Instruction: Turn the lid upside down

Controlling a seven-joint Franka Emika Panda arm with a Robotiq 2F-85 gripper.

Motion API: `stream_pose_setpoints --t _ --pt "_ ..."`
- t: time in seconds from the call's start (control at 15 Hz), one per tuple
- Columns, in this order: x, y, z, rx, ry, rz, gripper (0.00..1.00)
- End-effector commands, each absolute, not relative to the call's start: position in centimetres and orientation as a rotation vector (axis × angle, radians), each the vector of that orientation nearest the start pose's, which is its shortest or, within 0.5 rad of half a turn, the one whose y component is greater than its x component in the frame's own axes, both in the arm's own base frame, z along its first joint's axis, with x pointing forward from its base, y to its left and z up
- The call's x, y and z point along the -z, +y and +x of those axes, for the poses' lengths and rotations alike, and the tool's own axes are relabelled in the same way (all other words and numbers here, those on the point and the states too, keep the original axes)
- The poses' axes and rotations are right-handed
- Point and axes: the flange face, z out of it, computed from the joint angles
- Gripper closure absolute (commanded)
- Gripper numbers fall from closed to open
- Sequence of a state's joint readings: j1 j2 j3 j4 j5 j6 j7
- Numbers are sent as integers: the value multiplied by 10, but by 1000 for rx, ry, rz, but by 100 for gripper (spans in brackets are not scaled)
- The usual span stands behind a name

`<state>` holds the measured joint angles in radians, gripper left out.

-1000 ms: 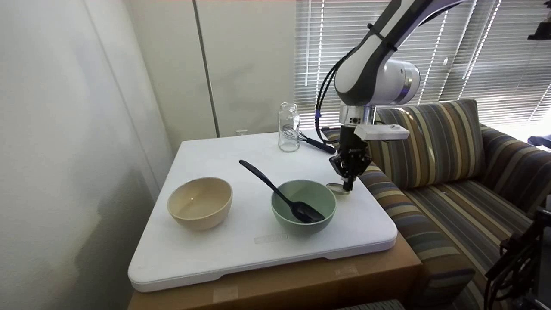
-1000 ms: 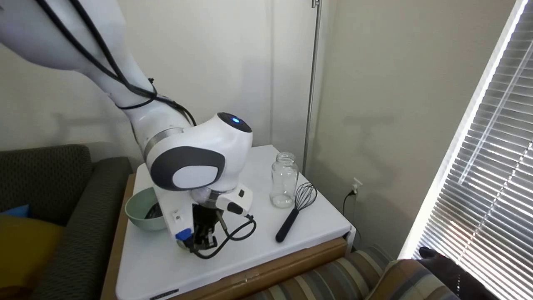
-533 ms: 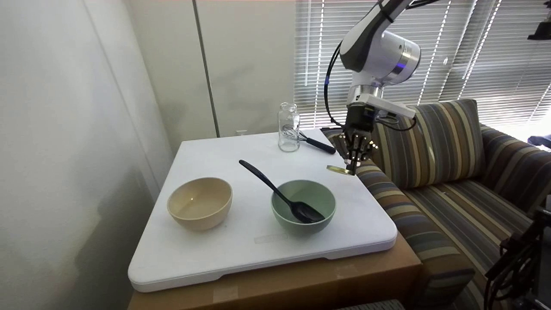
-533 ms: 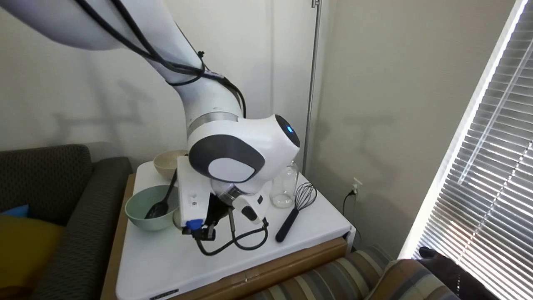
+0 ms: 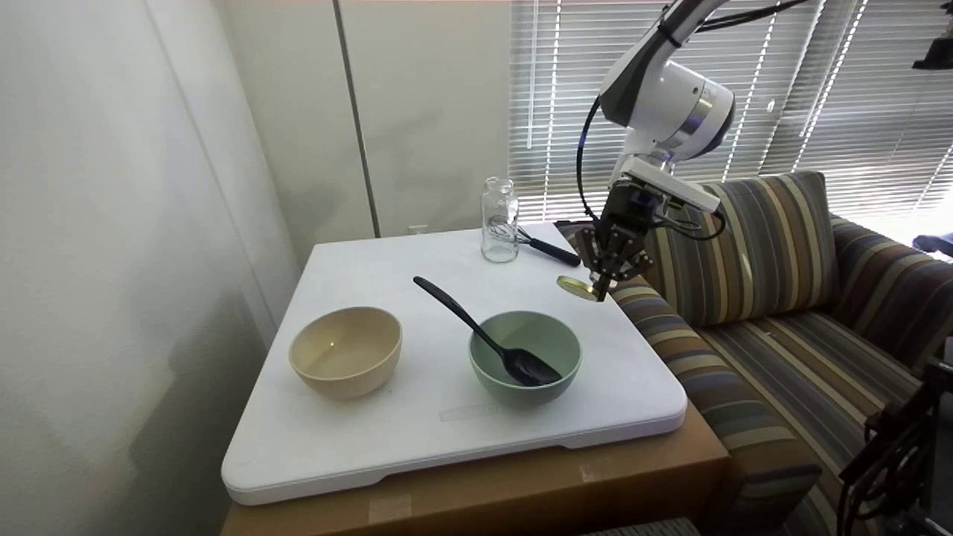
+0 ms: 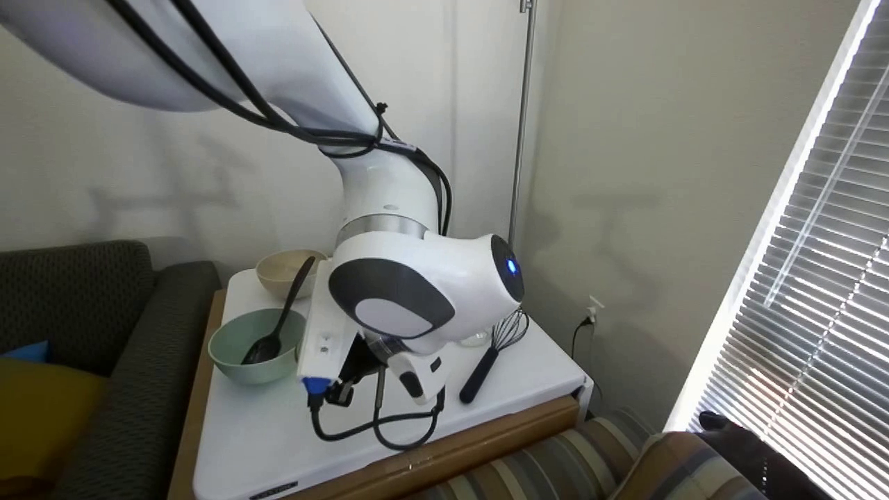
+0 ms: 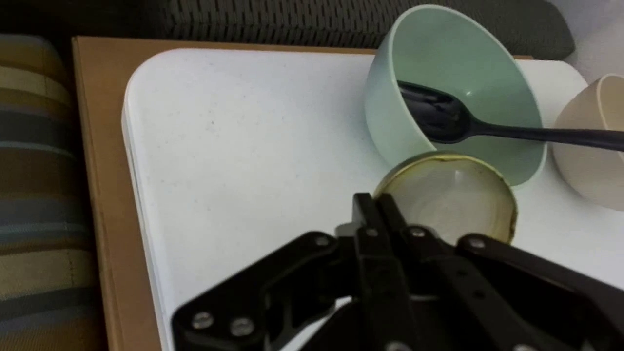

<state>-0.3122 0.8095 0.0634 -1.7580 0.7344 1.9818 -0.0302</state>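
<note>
The lid [image 5: 576,288] is a flat round disc with a thin yellowish rim. My gripper [image 5: 601,289] is shut on the lid's edge and holds it above the white table, tilted, behind the green bowl in that exterior view. In the wrist view the gripper's fingertips [image 7: 374,199] pinch the rim at its left side, and the lid's pale, rimmed face [image 7: 451,200] is turned to the camera. In an exterior view the gripper [image 6: 340,394] shows only in part under the wrist, and the lid is hidden there.
The green bowl [image 5: 491,372] with a black spoon [image 5: 527,365] stands close to the lid. A cream bowl [image 5: 346,353] stands further left. A glass jar [image 5: 499,223] and a whisk [image 5: 552,251] are at the back of the white table [image 5: 387,447]. A striped sofa [image 5: 715,253] adjoins it.
The gripper has lifted the lid off the table beside the green bowl. In the last half second the wrist has tilted, and the lid has tipped with its far side raised.
</note>
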Motion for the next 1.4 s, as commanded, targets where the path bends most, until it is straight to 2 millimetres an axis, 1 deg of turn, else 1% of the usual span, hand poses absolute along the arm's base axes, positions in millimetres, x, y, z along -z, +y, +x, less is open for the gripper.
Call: stream_pose_setpoints --t 0.0,0.33,0.67,0.93,1.07,1.33 --pt "-73 -117 584 -662 934 -2039 99" --pt "-64 -127 585 -692 1005 -1793 99" --pt "-54 -134 586 -699 1094 -1673 99" --pt "-46 -126 583 -806 1153 -1520 99" --pt "-40 -124 582 -839 1167 -1448 99" --pt "-20 -132 575 -868 1197 -1328 99"
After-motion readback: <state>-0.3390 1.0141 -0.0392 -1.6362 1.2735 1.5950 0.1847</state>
